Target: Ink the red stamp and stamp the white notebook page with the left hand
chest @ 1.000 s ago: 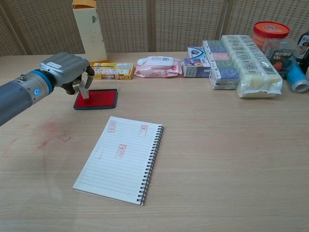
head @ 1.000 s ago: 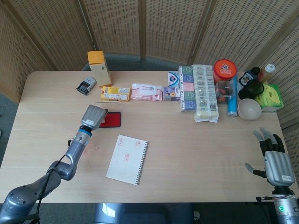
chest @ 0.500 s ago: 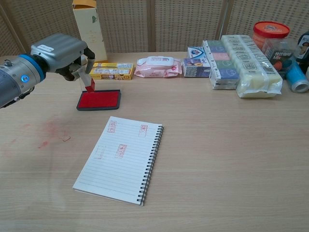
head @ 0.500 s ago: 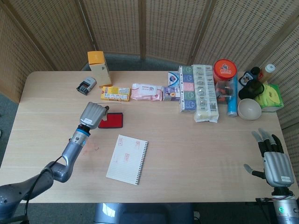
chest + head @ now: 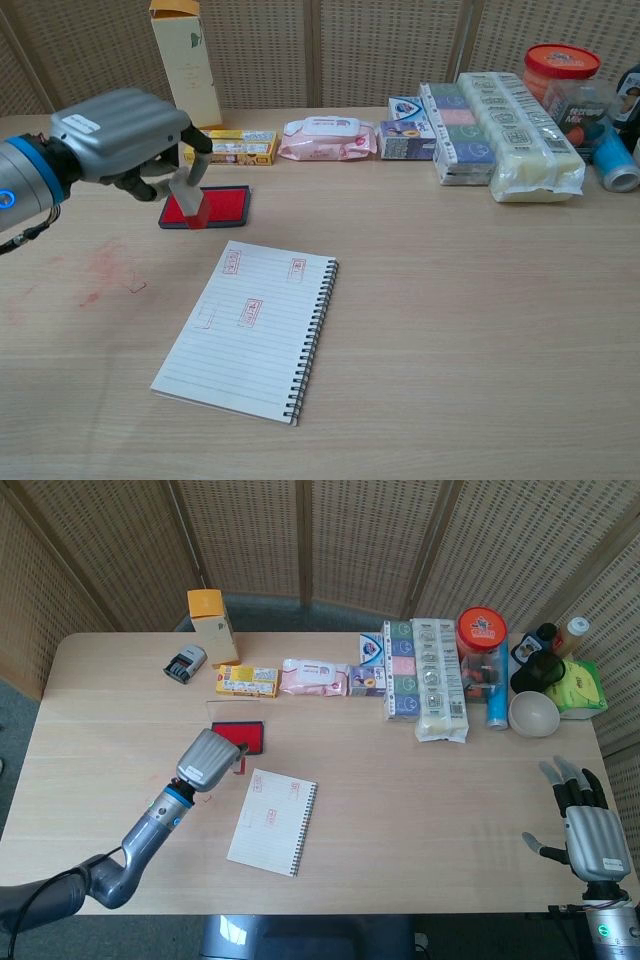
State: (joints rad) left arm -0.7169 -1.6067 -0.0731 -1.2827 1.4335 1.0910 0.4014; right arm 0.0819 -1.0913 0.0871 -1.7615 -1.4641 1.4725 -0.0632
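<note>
My left hand (image 5: 208,759) (image 5: 122,137) grips the red stamp (image 5: 189,197), a pale upright handle with a red lower end, held in the air. In the head view the stamp (image 5: 238,763) hangs between the red ink pad (image 5: 240,734) and the top left corner of the white notebook (image 5: 272,822). The ink pad (image 5: 222,205) lies just behind the stamp in the chest view. The spiral-bound notebook (image 5: 250,335) lies open on a lined page carrying several faint red stamp marks. My right hand (image 5: 590,832) hovers over the table's near right corner, fingers spread and holding nothing.
Along the back of the table (image 5: 420,800) stand a tall carton (image 5: 186,60), a yellow box (image 5: 232,147), wet wipes (image 5: 325,138), wrapped packs (image 5: 510,125), a red-lidded jar (image 5: 481,630) and a bowl (image 5: 533,713). A black self-inking stamper (image 5: 185,664) sits back left. Red smudges (image 5: 100,268) mark the wood.
My left hand has lifted the stamp off the ink pad and carried it nearer to me, toward the notebook's top left corner. The right hand has stayed put.
</note>
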